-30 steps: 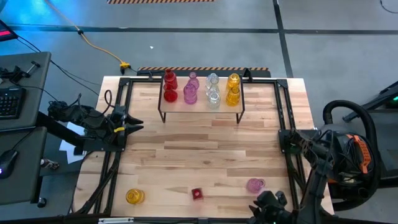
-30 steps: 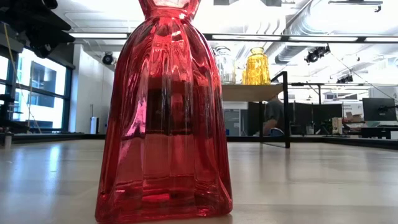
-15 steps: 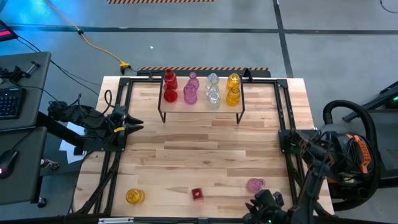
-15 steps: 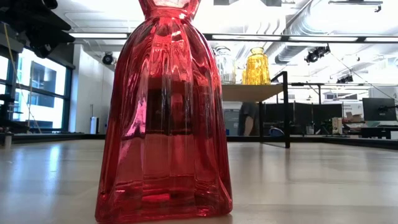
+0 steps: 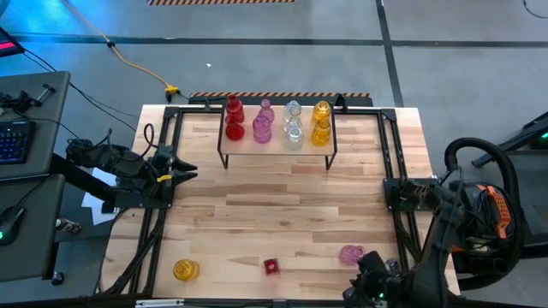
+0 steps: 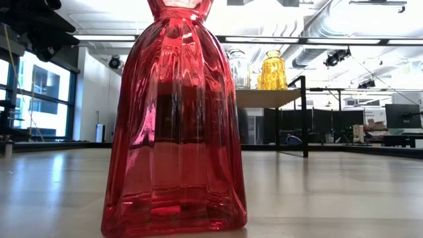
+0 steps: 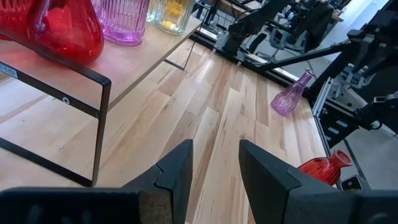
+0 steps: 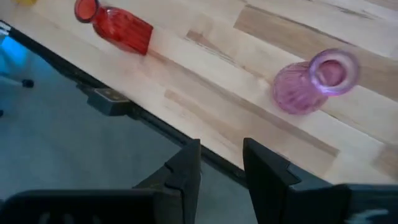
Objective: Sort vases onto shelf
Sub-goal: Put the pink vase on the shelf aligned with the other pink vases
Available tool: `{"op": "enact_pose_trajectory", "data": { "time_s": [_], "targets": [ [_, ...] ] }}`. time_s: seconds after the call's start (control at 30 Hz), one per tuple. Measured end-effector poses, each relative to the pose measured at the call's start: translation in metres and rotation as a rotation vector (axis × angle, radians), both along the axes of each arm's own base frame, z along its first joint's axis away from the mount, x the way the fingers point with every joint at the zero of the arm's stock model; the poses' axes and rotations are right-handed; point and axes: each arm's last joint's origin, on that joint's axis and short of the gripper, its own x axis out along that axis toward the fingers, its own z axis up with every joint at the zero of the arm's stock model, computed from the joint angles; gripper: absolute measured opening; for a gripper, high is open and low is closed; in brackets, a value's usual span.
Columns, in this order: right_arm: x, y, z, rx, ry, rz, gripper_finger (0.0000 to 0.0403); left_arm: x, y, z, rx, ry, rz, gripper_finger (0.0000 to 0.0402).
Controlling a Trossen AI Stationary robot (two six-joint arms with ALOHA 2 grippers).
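While eight vases (image 5: 276, 122) crowd the shelf (image 5: 276, 141), both claws, left (image 7: 214, 163) and right (image 8: 222, 163), narrowly parted, empty.

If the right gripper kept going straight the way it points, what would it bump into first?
Probably the table's front edge. The right gripper, open and empty, hangs just off that edge, and the pink vase stands a little to one side of its line. Depth is hard to judge.

The dark left arm lies folded at the table's left edge, its two-finger left gripper (image 7: 212, 180) pointing inward over the wood, fingers parted with nothing between them. The dark right arm bends down along the right side, its right gripper (image 8: 221, 177) at the near edge, fingers apart and empty.
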Motion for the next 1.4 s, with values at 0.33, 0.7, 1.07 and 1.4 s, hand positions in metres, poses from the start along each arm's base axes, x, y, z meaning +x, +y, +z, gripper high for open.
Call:
{"op": "enact_pose_trajectory", "data": {
  "time_s": [0.33,0.7,1.07,1.4],
  "targets": [
    [-0.022,-0.041,-0.009,-0.039,0.045,-0.042,0.0103,0.0,0.0,0.0,0.0,0.0,0.0,0.012],
    [-0.015,-0.083,0.0,0.069,0.134,0.03,0.0103,0.0,0.0,0.0,0.0,0.0,0.0,0.012],
    [0.0,-0.091,-0.005,0.111,0.222,0.114,0.0104,0.0,0.0,0.0,0.0,0.0,0.0,0.012],
    [0.003,-0.087,-0.033,0.118,0.222,0.109,0.0104,0.0,0.0,0.0,0.0,0.0,0.0,0.012]
  ]
}}
